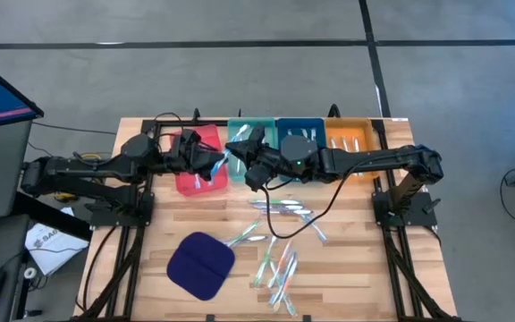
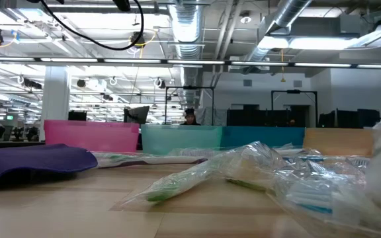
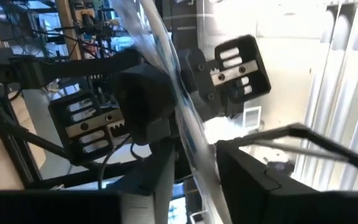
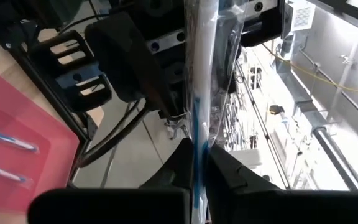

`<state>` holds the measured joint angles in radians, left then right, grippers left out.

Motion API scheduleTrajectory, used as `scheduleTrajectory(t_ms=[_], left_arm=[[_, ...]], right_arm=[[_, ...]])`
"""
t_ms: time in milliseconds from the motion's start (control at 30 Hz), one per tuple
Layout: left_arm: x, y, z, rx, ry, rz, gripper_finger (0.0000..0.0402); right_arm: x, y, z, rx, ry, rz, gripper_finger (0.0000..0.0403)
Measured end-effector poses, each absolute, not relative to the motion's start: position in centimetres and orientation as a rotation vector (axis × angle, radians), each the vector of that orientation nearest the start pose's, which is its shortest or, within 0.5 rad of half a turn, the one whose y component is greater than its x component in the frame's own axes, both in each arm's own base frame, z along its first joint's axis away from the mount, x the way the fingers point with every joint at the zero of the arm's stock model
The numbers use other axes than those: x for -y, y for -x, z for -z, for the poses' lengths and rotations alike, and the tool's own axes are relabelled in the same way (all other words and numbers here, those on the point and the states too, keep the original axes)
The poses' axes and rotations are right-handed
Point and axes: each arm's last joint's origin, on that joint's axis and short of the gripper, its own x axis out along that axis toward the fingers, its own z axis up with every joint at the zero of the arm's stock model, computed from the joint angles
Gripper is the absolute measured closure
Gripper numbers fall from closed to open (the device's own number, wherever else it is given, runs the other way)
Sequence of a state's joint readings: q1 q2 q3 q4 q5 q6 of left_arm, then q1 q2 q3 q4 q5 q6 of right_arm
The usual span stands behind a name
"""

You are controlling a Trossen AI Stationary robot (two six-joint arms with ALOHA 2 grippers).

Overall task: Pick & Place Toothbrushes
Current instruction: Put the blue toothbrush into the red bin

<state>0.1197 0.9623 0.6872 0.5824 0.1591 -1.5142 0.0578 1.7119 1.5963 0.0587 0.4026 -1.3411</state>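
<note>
Item: wrapped toothbrush point(image 4: 199, 112), pinched in the closed right gripper point(image 4: 199, 163) above the teal tray point(image 1: 250, 130). Left gripper point(image 3: 194, 163) part-open around it. No readable writing.

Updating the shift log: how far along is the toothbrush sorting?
Partly done. The red tray and orange tray already hold brushes. In hand: one clear-wrapped toothbrush, pinched by the right gripper and passing between the left gripper fingers. Left: a dozen-odd wrapped toothbrushes scattered on the wooden table.
</note>
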Motion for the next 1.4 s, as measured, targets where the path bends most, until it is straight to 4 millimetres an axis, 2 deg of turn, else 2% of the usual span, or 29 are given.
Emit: scheduleTrajectory(t_ms=[167, 300, 500, 667, 800, 867, 1067, 1233, 1333, 1400], left_arm=[[-2.7, -20.8, -34.1, 0.215, 1.277, 0.241, 0.0242], [-3.3, -20.0, -34.7, 0.348, 1.163, 0.122, 0.0227], [-4.1, -18.1, -35.9, 0.532, 1.062, -0.043, 0.0222], [-4.2, -17.3, -36.4, 0.588, 1.014, -0.093, 0.0226], [-4.2, -17.4, -36.4, 0.583, 1.008, -0.096, 0.0226], [-4.3, -17.5, -36.3, 0.581, 1.008, -0.098, 0.0226], [-4.3, -17.5, -36.2, 0.575, 1.009, -0.102, 0.0227], [-4.3, -17.5, -36.2, 0.57, 0.98, -0.111, 0.0231], [-4.3, -17.5, -36.2, 0.568, 0.978, -0.112, 0.0231], [-4.3, -17.5, -36.2, 0.565, 0.977, -0.11, 0.0231]], right_arm=[[-1.2, -40.2, -39.1, -0.281, 1.331, 0.256, 0.0393], [-0.8, -40.2, -39.1, -0.271, 1.231, 0.276, 0.0393], [0.1, -39.8, -39.3, -0.269, 1.069, 0.302, 0.0393], [0.3, -39.5, -39.3, -0.261, 0.893, 0.301, 0.0393], [0.3, -39.3, -39.5, -0.261, 0.882, 0.301, 0.0393], [0.1, -39.4, -39.2, -0.279, 0.913, 0.286, 0.0393], [-0.7, -39.2, -39.1, -0.383, 1.209, 0.305, 0.0393], [-0.7, -39.2, -40.0, -0.419, 1.429, 0.405, 0.0393], [-0.2, -38.8, -41.1, -0.383, 1.445, 0.478, 0.0393], [0.1, -38.6, -41.9, -0.334, 1.361, 0.521, 0.0393]])
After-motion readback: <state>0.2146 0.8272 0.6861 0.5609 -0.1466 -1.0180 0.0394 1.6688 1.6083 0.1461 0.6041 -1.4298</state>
